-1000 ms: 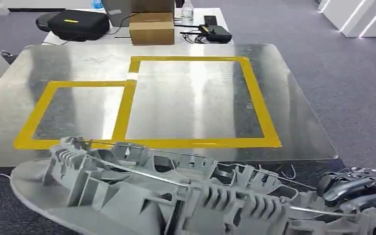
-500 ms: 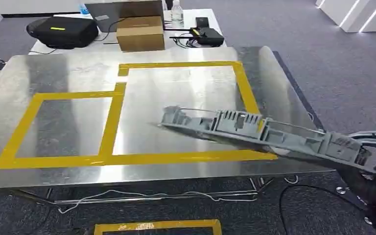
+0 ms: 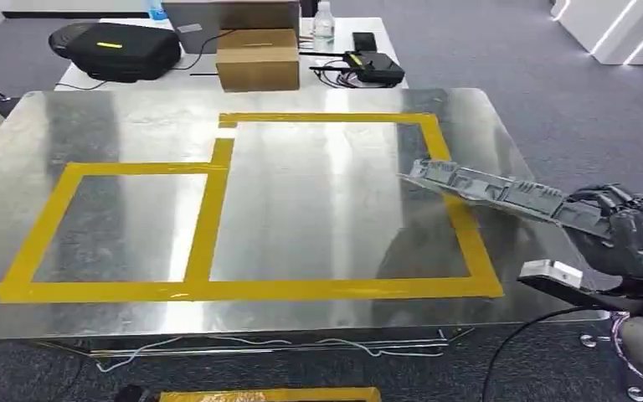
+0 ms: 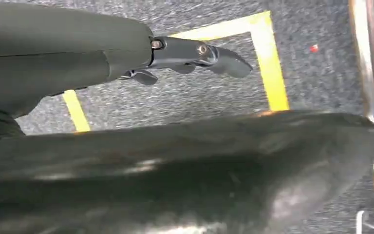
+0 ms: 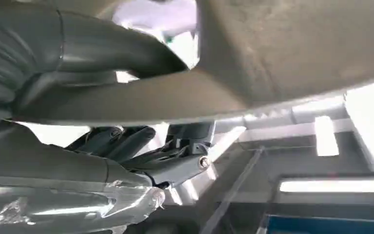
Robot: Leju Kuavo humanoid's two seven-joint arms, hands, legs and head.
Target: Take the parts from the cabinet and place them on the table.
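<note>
At the right edge of the head view, my right hand point(image 3: 628, 230) grips one end of the long grey ribbed part point(image 3: 502, 194), carried tilted above the steel table point(image 3: 318, 209), over the right border of the yellow tape outline point(image 3: 460, 226). I judge this the placing step: next I should lower it flat inside the outline. My left hand point(image 4: 195, 53) hangs by the floor, fingers extended, holding nothing. A cardboard box point(image 3: 257, 61) and black case point(image 3: 117, 46) sit at the top, close together.

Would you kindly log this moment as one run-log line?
right hand: holds grey part | part: over table's right edge, not set down | left hand: holds nothing, over floor
</note>
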